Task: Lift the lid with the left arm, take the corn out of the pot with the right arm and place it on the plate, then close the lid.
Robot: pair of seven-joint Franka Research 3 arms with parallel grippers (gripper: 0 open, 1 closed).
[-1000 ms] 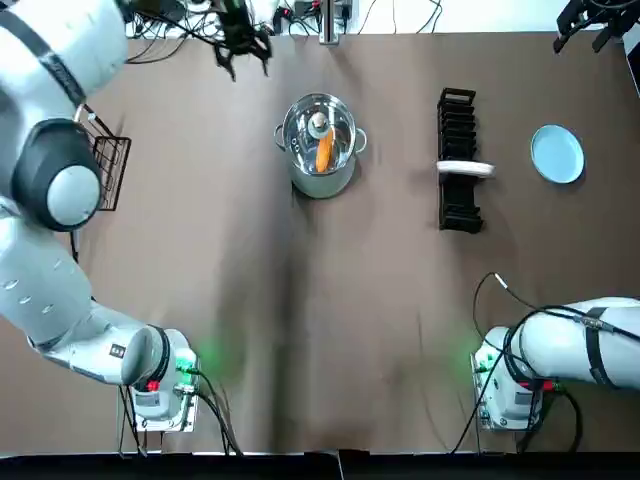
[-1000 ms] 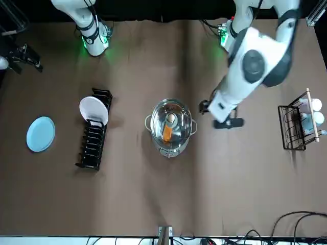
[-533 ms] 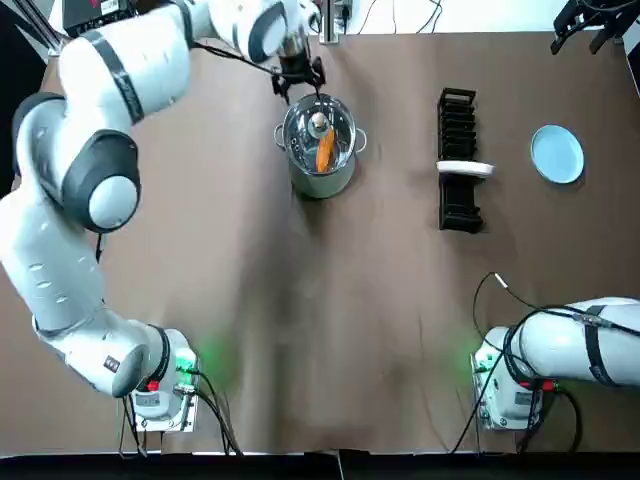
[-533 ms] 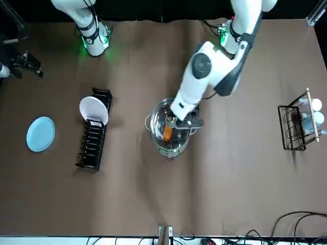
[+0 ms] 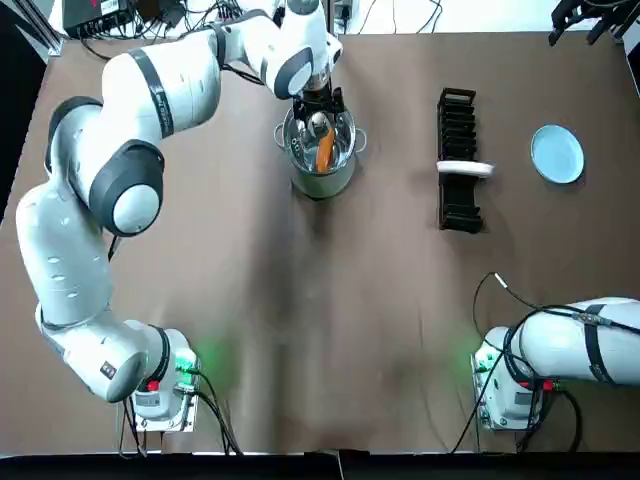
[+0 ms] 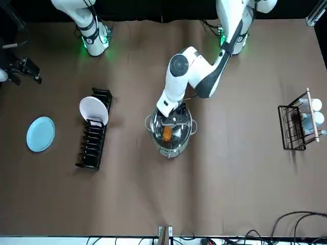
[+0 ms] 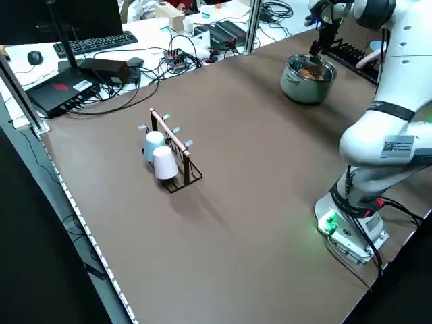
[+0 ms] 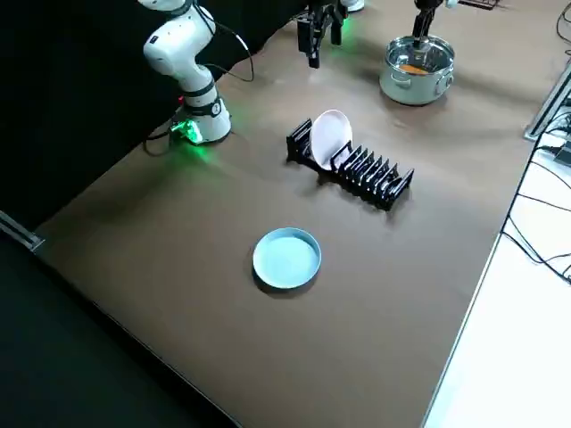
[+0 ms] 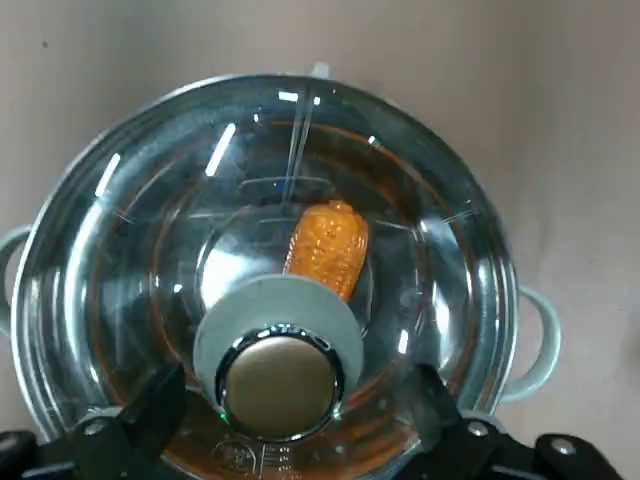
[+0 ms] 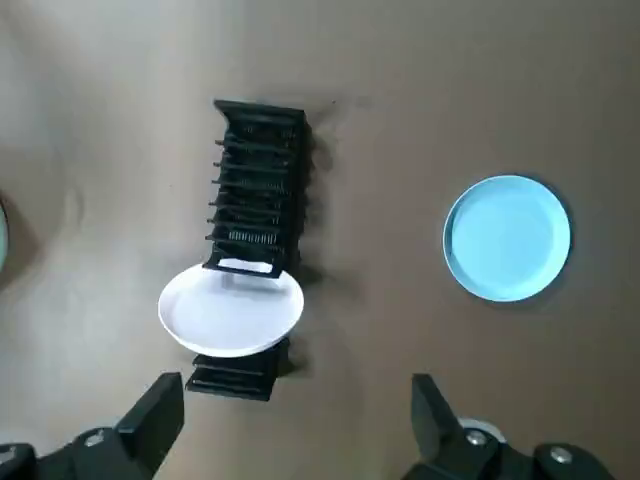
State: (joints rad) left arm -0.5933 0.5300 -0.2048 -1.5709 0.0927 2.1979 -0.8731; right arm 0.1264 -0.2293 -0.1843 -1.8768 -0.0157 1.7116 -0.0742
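A steel pot (image 5: 320, 172) stands at the far middle of the table, with its glass lid (image 9: 130, 250) on. An orange corn cob (image 9: 326, 246) lies inside, seen through the glass. My left gripper (image 5: 322, 104) hangs right over the lid. It is open, with a finger on each side of the lid knob (image 9: 280, 378). The light blue plate (image 5: 557, 153) lies flat at the far right. My right gripper (image 5: 585, 14) is open, high over the table's far right corner beyond the plate (image 10: 507, 237).
A black dish rack (image 5: 458, 160) with one white plate (image 5: 465, 168) upright in it stands between the pot and the blue plate. A wire cup rack (image 6: 298, 122) with cups sits at the table's left edge. Cables lie along the far edge.
My left arm has swung from the far left of the pot over to it, and its gripper now sits above the lid knob. The right arm has barely moved.
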